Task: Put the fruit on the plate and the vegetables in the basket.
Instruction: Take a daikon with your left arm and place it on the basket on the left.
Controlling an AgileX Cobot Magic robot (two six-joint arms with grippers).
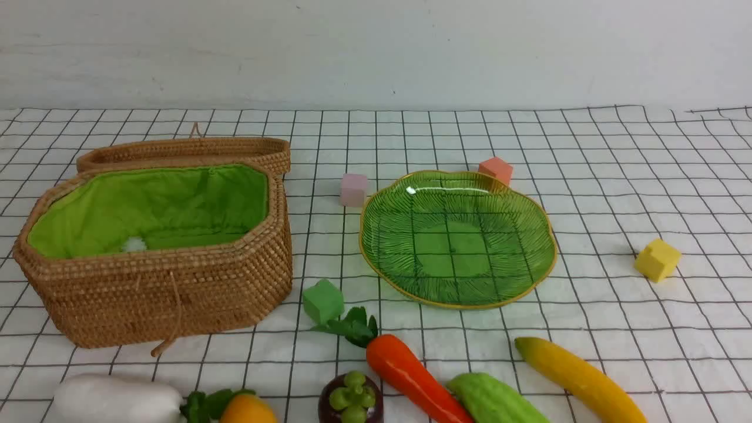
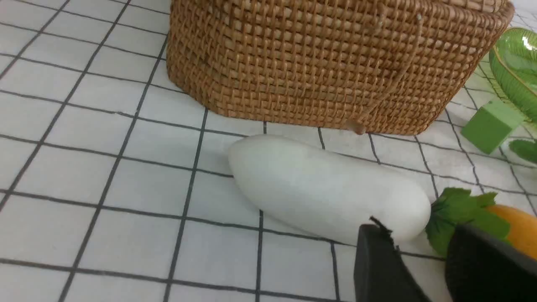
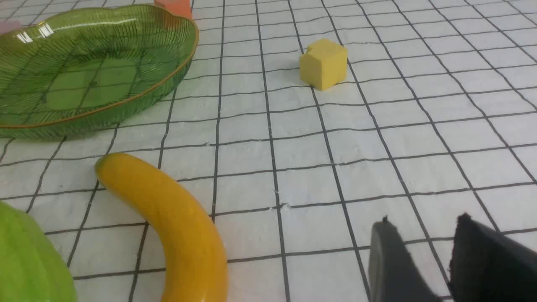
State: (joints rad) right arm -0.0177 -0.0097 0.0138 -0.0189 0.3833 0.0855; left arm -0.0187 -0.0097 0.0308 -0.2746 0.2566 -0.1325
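The wicker basket (image 1: 158, 294) with its green lining stands open at the left, and the green glass plate (image 1: 458, 238) lies empty to its right. Along the near edge lie the white radish (image 1: 117, 399), mango (image 1: 247, 410), mangosteen (image 1: 351, 399), carrot (image 1: 411, 376), gourd (image 1: 493, 400) and banana (image 1: 578, 379). Neither arm shows in the front view. My left gripper (image 2: 417, 230) hovers open just short of the radish's (image 2: 327, 188) leafy end, beside the mango (image 2: 518, 228). My right gripper (image 3: 423, 221) is open over bare cloth, to the side of the banana (image 3: 168, 218).
Foam cubes dot the checked cloth: pink (image 1: 353, 189) and orange (image 1: 496, 170) behind the plate, yellow (image 1: 657, 259) at the right, green (image 1: 322, 301) by the carrot's leaves. The basket's lid (image 1: 188, 151) lies behind it. A cord loop (image 1: 170, 329) hangs down its front.
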